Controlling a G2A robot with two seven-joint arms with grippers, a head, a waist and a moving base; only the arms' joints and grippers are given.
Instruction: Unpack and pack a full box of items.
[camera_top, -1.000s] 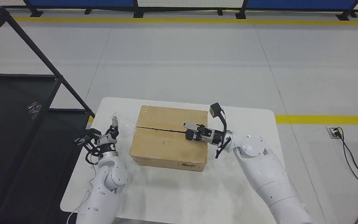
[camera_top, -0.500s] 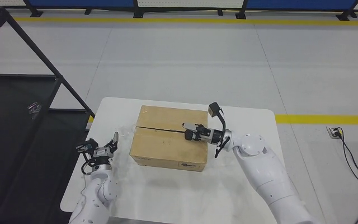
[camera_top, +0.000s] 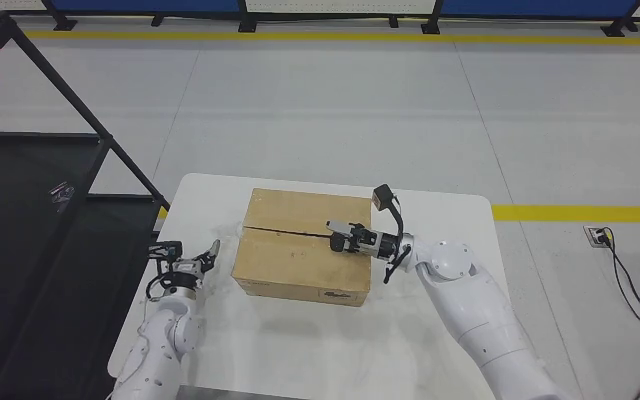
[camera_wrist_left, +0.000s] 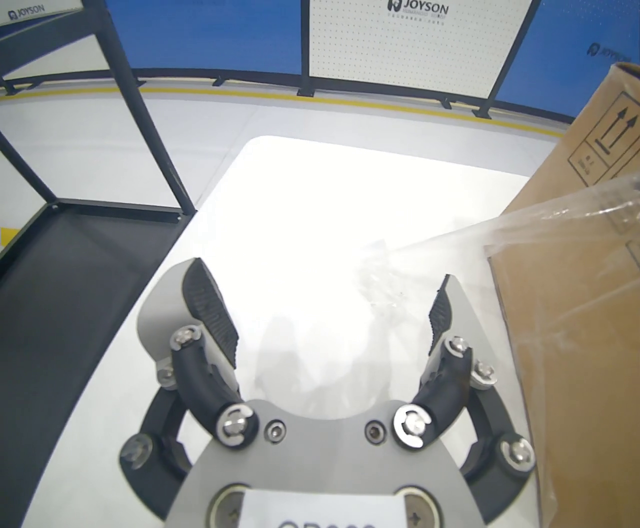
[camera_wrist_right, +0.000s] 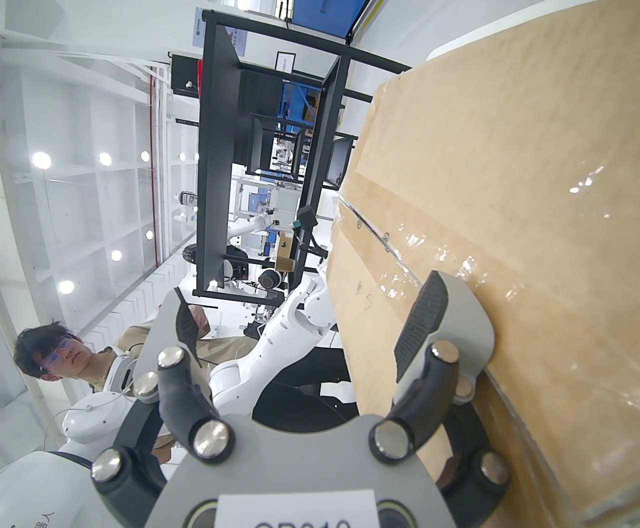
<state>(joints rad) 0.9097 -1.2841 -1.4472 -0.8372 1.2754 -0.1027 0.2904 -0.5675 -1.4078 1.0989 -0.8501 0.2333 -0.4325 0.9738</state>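
A shut cardboard box (camera_top: 300, 250) with a taped middle seam (camera_top: 285, 231) stands on the white table (camera_top: 290, 340). My right gripper (camera_top: 336, 238) lies open over the box top by the seam; in the right wrist view one finger (camera_wrist_right: 430, 305) rests against the box (camera_wrist_right: 500, 165). My left gripper (camera_top: 192, 262) sits low over the table left of the box, open and holding nothing (camera_wrist_left: 320, 285). A sheet of clear plastic film hangs loose from the box side (camera_wrist_left: 575, 310) down to the table in front of that gripper.
A black metal rack (camera_top: 70, 190) stands close against the table's left side, also seen as a dark frame (camera_wrist_left: 75, 260) beside the left gripper. Bare tabletop lies in front of the box and to its right.
My left gripper has moved down beside the box's left side. The right gripper has stayed on the box top.
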